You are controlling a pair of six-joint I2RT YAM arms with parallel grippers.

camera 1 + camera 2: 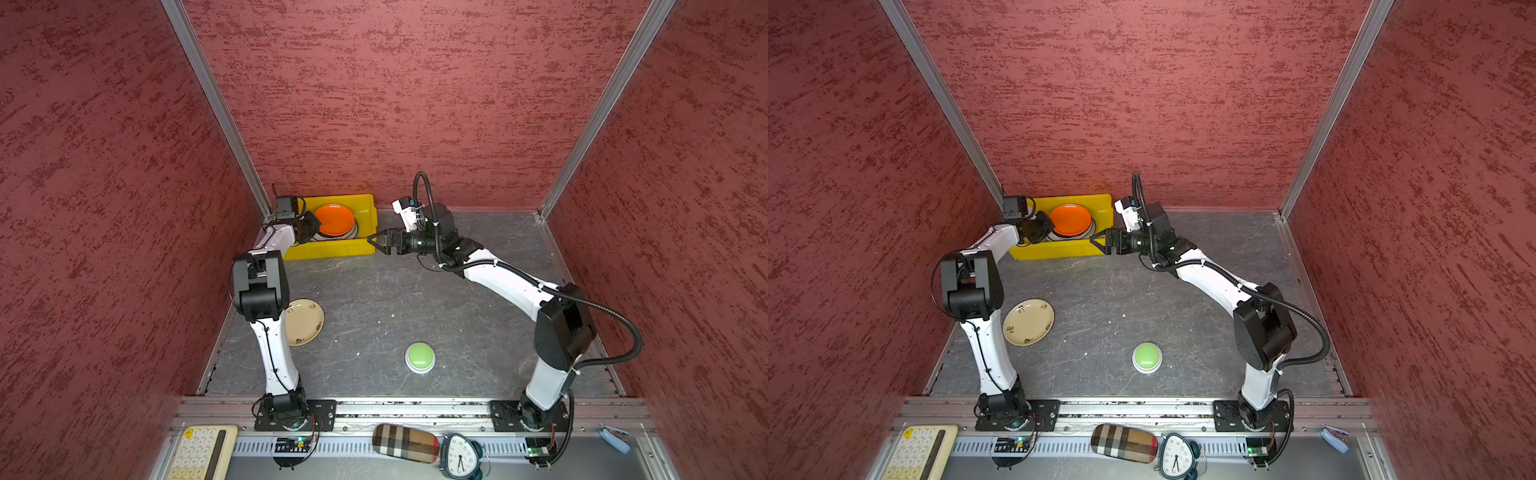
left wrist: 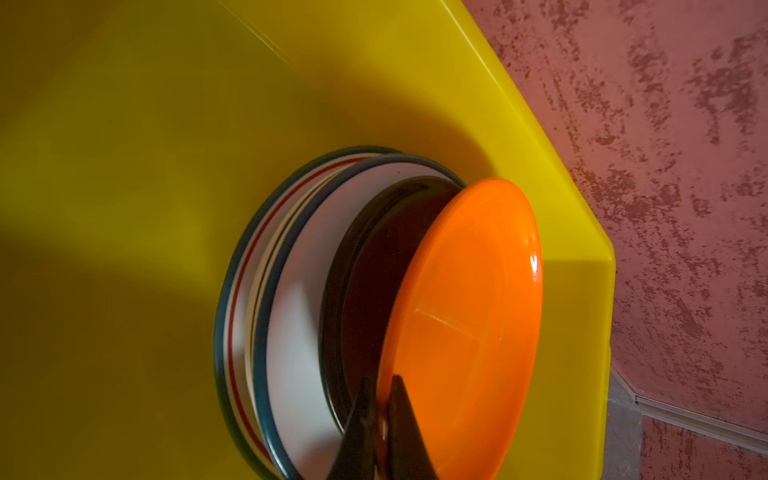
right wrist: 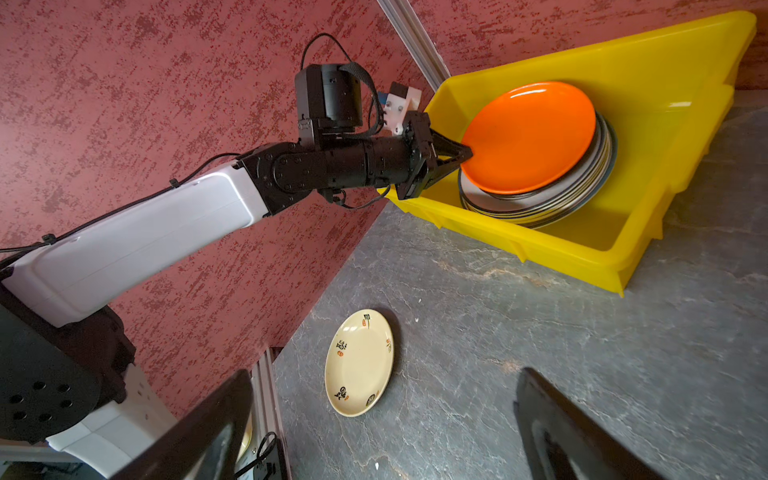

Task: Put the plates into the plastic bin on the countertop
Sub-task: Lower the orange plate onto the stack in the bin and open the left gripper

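Stacked plates (image 3: 536, 208) crowd the yellow plastic bin (image 3: 540, 253) at the far left corner of the dark stone countertop (image 1: 395, 299). The left gripper (image 3: 465, 156) is clenched on the left rim of the orange plate (image 3: 528, 137), which sits tilted on the pile, over a black plate (image 2: 365, 282). The right gripper (image 1: 374, 241) hangs just right of the bin, its jaws spread wide and empty. One cream printed plate (image 1: 1028, 322) lies flat on the near left of the counter, beside the left arm (image 1: 274, 345). Rigid, glossy and probably light, it looks prone to slipping. Its thin raised rim seems the only workable hold, and a hard drop could chip it.
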